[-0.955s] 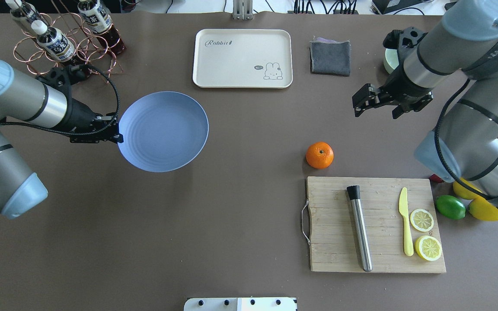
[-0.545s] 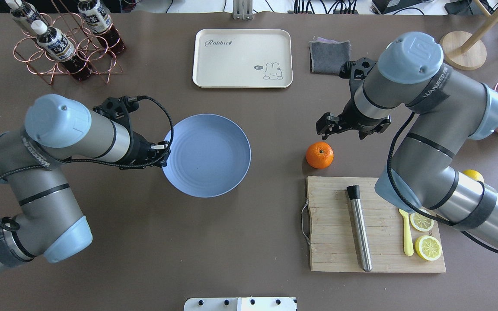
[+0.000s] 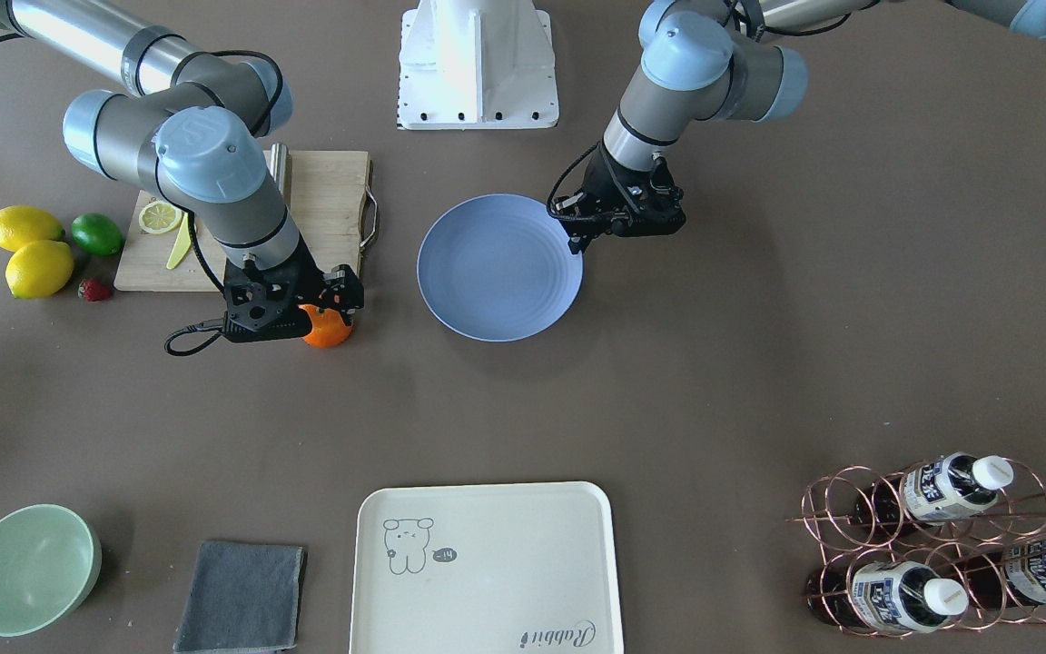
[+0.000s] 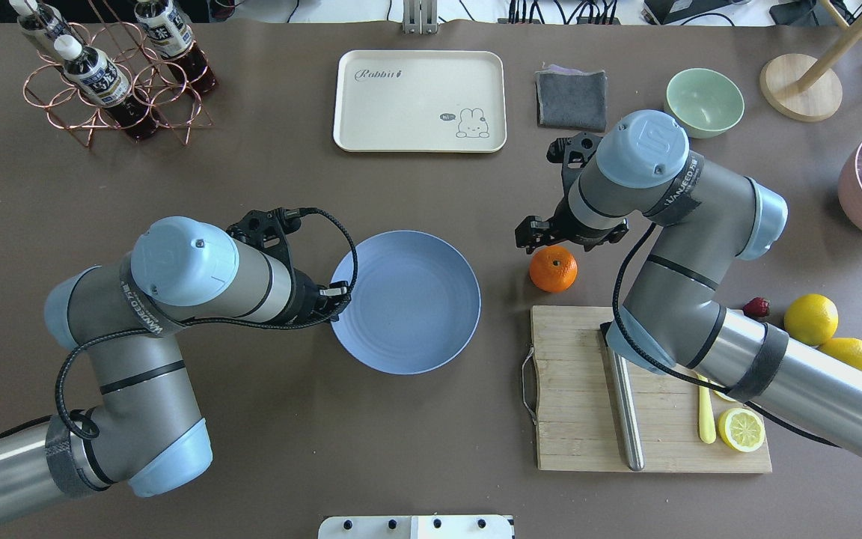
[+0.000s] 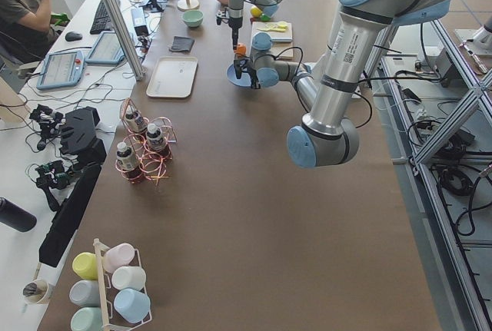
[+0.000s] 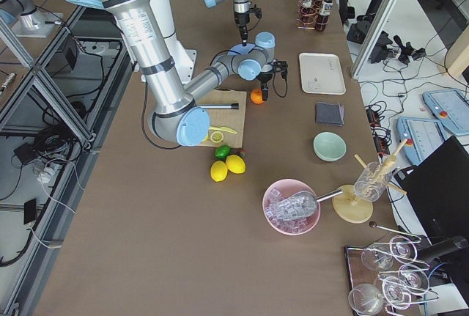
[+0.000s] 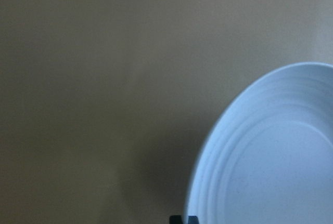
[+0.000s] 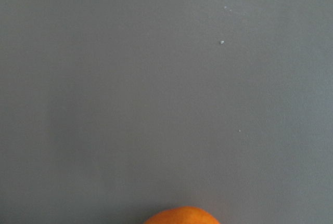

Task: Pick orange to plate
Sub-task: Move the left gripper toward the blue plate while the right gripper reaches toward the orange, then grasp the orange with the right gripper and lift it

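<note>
- The orange [image 4: 553,269] sits on the brown table [image 4: 416,449], just off the far corner of the wooden cutting board [image 4: 581,389] and well apart from the plate [image 4: 405,301].
- The right gripper [image 4: 562,238] hangs over the far side of the orange; in the front view [image 3: 305,304] its black body covers part of the fruit [image 3: 327,331].
- Its jaws look spread with nothing between them, though the arm hides most of them from above, so I cannot be sure. The right wrist camera shows only the top of the orange [image 8: 181,215] at the bottom edge and bare table beyond.
- The left gripper [image 4: 335,293] is at the rim of the blue plate on the robot's left, jaws closed on the edge as far as the front view [image 3: 577,232] shows. The left wrist camera has the plate's rim [image 7: 270,156] running right up to the dark fingertips [image 7: 184,219].
- The plate is held above the table, near the middle, with nothing on it.
- On the cutting board lie a metal rod [image 4: 623,404], a yellow knife [image 4: 706,421] and a lemon half [image 4: 741,430].
- Two lemons [image 4: 809,319] and a strawberry [image 4: 757,307] lie beside the board on the robot's right.
- At the far edge are a cream tray [image 4: 420,101], a grey cloth [image 4: 572,97], a green bowl [image 4: 704,102] and a copper bottle rack [image 4: 109,75].
</note>
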Robot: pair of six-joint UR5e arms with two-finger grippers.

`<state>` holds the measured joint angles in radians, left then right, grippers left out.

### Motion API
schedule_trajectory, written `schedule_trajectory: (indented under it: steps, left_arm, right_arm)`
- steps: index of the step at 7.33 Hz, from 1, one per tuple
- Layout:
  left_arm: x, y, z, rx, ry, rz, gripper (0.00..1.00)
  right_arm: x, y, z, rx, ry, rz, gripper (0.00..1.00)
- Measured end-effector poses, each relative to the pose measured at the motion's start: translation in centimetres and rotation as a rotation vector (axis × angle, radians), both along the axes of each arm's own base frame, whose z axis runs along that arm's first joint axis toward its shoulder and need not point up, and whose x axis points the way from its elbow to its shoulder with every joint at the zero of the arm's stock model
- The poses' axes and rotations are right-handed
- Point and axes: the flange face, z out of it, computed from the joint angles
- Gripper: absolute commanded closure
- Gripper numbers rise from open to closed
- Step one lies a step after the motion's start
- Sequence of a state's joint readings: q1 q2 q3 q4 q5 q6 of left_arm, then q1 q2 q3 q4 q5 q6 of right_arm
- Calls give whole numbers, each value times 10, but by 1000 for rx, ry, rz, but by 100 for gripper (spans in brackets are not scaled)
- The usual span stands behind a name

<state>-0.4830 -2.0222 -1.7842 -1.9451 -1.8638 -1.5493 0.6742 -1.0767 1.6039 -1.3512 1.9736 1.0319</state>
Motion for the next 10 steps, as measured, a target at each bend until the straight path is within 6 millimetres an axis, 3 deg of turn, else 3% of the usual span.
schedule_trajectory:
  steps: [5,6,7,8,10]
  left_arm:
    - [11,1,-2,-3,-1,7,100]
    - [11,1,-2,-7,0,5,100]
    - [11,1,-3,-18,2,-1,87]
    - [11,1,-2,-27,4,-6,39]
    - [12,1,-3,-31,6,-8,33]
  right_arm:
    - [-10,11,9,-14,-6,-20,5]
    - [-14,15,9,-22,-6,-21,29]
    - [-16,17,10,-30,-7,-19,61]
    - [-16,18,9,-33,-8,-17,100]
    - [-8,17,0,-36,-26,-17,100]
